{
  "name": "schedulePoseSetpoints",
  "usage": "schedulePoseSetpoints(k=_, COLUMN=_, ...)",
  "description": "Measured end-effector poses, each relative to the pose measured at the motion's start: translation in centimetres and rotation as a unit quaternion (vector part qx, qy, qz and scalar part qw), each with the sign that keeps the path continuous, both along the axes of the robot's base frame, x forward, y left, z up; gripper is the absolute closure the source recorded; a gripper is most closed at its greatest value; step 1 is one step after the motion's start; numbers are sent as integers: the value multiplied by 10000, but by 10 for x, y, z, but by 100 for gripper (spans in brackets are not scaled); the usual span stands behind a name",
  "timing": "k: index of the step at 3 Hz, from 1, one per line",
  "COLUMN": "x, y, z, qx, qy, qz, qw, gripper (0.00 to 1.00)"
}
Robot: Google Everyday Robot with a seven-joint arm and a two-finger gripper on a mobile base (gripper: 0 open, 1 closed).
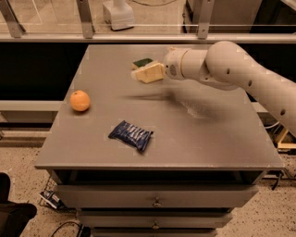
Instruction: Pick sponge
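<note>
A: Surface first. Grey table, drawers under it, speckled floor, a glass barrier behind.

B: OK. And what's on it?

A: Three things. An orange fruit near the left edge, a dark blue snack packet toward the front, left of centre, and the sponge at the far side, about mid-width. All well apart from one another.

B: How much of the sponge shows?

A: Only a dark green patch. The rest is hidden behind the gripper.

B: Where exactly is the gripper?

A: Above the table, in front of the sponge in the view, overlapping it. It's pale and points left, on the end of a white arm that reaches in from the right. There's a dark shadow streak on the table just in front of it.

B: Is the claw open or closed? Does it have the sponge?

A: Can't tell whether it's open or closed; its spread isn't readable. But it doesn't have the sponge, and is only next to it. The sponge is resting on the table.
</note>
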State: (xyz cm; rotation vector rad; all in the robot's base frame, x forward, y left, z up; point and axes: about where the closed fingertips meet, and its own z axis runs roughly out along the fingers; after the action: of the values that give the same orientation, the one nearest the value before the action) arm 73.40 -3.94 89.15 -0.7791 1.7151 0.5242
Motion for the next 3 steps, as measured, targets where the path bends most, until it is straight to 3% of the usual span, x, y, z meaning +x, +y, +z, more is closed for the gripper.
schedulePoseSetpoints(k=1, x=2, y=9, z=-14, qx=-3, qy=-60, qz=40, qw=10000, gripper=0)
schedulePoseSetpoints(k=3, x=2, y=25, z=-50, qx=534, qy=44, qz=15, qw=9986, gripper=0)
